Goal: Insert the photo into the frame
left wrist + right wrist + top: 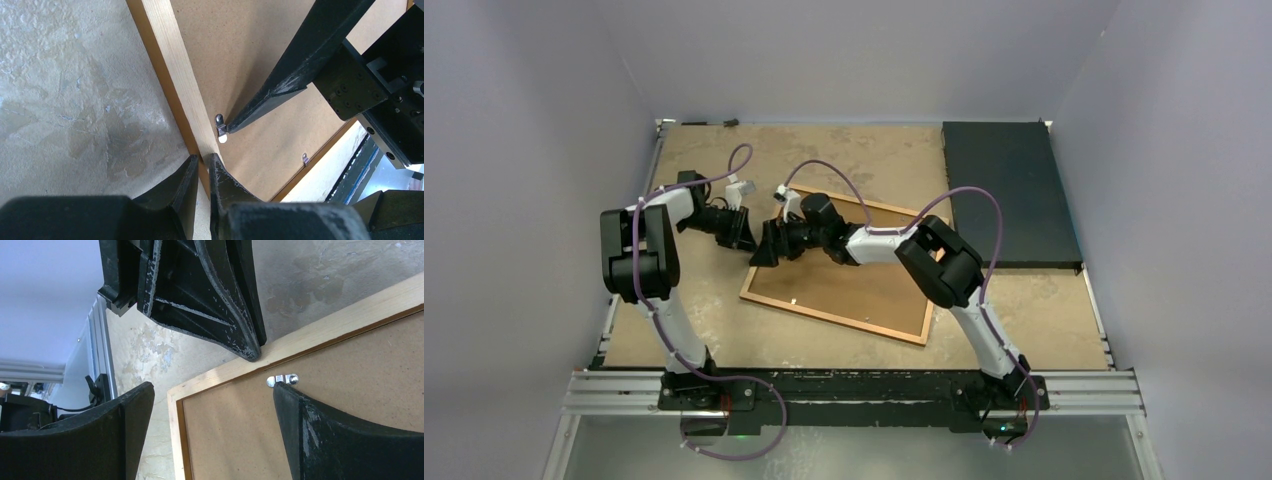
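the frame (pixel 844 288) lay back-side up at the middle of the mottled tan table (pixel 864 160), turned slightly askew, its brown board ringed by pale wooden edging. both arms met at its 9 o'clock edge. the left gripper (pixel 202 159) had its fingers pressed almost together, tips down on the wooden rim. the right gripper (pixel 214 387) was spread wide; one finger (pixel 320 430) was over the board with its tip at a small metal clip (pixel 282 379), the other (pixel 120 430) was off the frame above bare table. a second clip (pixel 305 159) sat on the adjoining edge. a dark slab (pixel 1009 190) filled the table's 2 o'clock corner. plain pale grey walls (pixel 864 50) closed in three sides, and an aluminium rail (pixel 854 392) ran along 6 o'clock.
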### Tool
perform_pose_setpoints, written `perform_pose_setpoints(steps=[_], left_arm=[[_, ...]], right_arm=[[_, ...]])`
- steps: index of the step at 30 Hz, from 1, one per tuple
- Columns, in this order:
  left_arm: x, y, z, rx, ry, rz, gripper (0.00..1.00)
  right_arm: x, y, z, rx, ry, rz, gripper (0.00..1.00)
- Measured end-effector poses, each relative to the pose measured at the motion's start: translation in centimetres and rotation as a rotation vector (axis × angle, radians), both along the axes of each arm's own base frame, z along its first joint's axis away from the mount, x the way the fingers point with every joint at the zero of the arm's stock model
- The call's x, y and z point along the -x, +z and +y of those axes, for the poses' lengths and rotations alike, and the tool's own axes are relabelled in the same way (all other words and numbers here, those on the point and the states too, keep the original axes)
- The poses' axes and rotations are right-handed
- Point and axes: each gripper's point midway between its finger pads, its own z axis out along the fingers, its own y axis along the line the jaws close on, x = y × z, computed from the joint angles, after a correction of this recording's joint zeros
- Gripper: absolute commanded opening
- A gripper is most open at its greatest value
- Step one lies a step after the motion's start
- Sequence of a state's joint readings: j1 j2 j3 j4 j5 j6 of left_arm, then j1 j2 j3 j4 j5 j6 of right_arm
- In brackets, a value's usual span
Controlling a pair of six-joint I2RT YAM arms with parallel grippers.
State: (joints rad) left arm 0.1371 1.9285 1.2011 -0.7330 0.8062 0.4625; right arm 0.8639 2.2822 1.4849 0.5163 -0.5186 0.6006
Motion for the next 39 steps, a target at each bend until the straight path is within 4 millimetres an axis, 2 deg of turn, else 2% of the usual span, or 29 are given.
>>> perform_pose_setpoints(steps=[39], left_arm=[[0.04, -0.03, -0.01, 0.001, -0.001, -0.001, 0.1]], right_arm=[[-0.68, 0.0, 1.07, -0.04, -0.124, 0.001, 0.9]])
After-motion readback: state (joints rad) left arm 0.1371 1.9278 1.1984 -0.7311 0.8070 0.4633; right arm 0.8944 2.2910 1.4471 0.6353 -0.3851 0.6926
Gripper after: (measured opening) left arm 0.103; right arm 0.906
